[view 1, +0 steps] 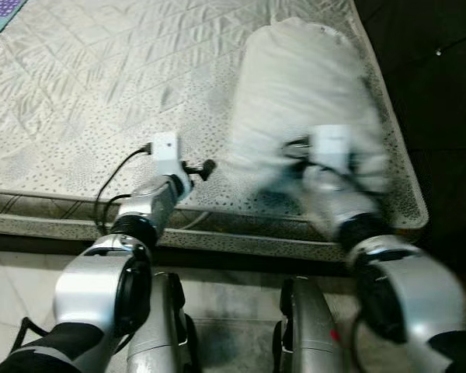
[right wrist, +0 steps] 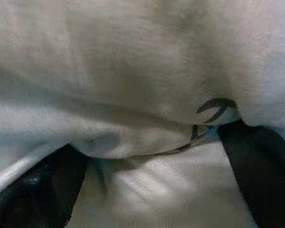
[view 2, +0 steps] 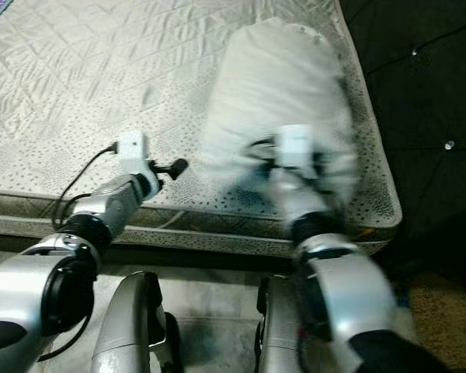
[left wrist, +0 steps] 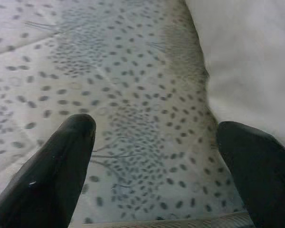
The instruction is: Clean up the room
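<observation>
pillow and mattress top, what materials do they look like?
Pillow: soft white woven cloth, matte; it creases and folds at the right pincer. Mattress: quilted fabric with slight sheen, stitched diamond pattern, dark flecks near the left pincer. Fibre type unclear.

Head eyes look down — mattress (view 1: 101,93); wrist views close — pillow (left wrist: 247,57).
</observation>
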Controlling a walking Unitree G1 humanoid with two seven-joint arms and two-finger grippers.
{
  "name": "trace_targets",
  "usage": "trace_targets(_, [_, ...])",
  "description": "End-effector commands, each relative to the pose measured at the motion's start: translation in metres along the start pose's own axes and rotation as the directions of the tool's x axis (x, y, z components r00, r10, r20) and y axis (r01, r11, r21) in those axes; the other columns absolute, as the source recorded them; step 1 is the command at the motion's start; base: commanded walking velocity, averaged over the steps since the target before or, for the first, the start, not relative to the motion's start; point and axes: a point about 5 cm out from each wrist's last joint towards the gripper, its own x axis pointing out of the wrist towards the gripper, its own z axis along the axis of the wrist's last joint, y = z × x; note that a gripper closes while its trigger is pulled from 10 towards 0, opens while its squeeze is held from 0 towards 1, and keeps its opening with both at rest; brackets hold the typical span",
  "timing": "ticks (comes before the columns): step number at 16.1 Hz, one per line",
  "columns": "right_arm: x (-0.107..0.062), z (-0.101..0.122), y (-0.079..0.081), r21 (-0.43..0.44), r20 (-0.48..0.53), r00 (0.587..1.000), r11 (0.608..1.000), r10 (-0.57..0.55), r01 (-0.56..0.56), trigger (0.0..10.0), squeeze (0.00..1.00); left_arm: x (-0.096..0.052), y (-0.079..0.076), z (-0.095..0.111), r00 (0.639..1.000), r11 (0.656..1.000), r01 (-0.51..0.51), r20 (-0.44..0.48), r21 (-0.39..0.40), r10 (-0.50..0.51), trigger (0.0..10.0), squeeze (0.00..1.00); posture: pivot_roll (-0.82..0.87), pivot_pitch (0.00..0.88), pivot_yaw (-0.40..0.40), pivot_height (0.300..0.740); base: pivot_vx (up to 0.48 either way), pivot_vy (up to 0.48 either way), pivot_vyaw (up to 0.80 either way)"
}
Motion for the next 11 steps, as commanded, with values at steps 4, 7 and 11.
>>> trace_targets(4, [0.007,0.053,-0.041,0.038,0.188,0.973,0.991,-0.131,0.126,10.0,0.0,0.002,-0.021,-0.003,0.991,0.991,0.135,0.017,0.016,-0.135,10.0,0.0,-0.11,0.212,0.002,0.582,0.0,0.0,0.0])
trace_targets(7, [0.008,0.048,-0.038,0.034,0.188,0.981,0.999,-0.043,0.037,10.0,0.0,-0.004,-0.013,-0.01,0.989,0.987,0.142,0.028,0.07,-0.145,10.0,0.0,-0.1,0.196,0.0,0.582,0.0,0.0,0.0])
trace_targets(11, [0.007,-0.003,-0.03,-0.015,0.099,0.985,0.99,0.142,-0.141,10.0,0.0,-0.027,0.003,-0.031,0.991,0.987,0.13,0.025,0.094,-0.133,10.0,0.0,-0.11,0.171,0.002,0.582,0.0,0.0,0.0])
